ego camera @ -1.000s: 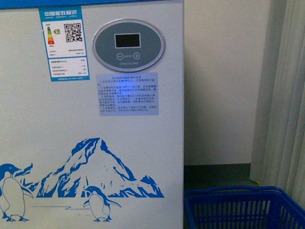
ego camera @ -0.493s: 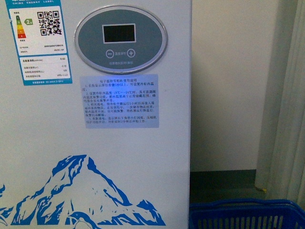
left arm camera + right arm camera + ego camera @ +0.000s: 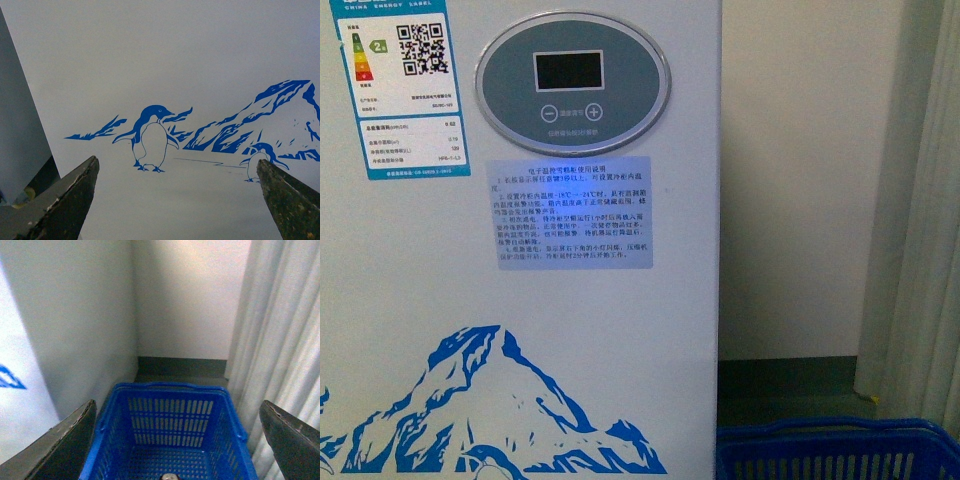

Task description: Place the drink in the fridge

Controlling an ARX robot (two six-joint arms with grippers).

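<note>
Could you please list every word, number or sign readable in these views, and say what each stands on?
"2": on the blue-bordered energy label stuck to the white chest fridge.
"−" and "+": buttons on the grey oval display panel.
Too blurred to read: the Chinese print on the pale instruction sheet, and the energy label's small print.
Wrist views: no text.

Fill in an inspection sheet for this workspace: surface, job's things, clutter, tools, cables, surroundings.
Surface: no table seen; dark floor beside the fridge.
Job's things: fridge front fills most of the front view, round display screen dark; drink not identifiable.
Clutter: blue basket beside the fridge; small round item inside, too cropped to name.
Tools: left tool open, empty, facing the penguin print; right tool open, empty, above the basket.
Cables: nothing seen.
Surroundings: pale wall, curtain.
</note>
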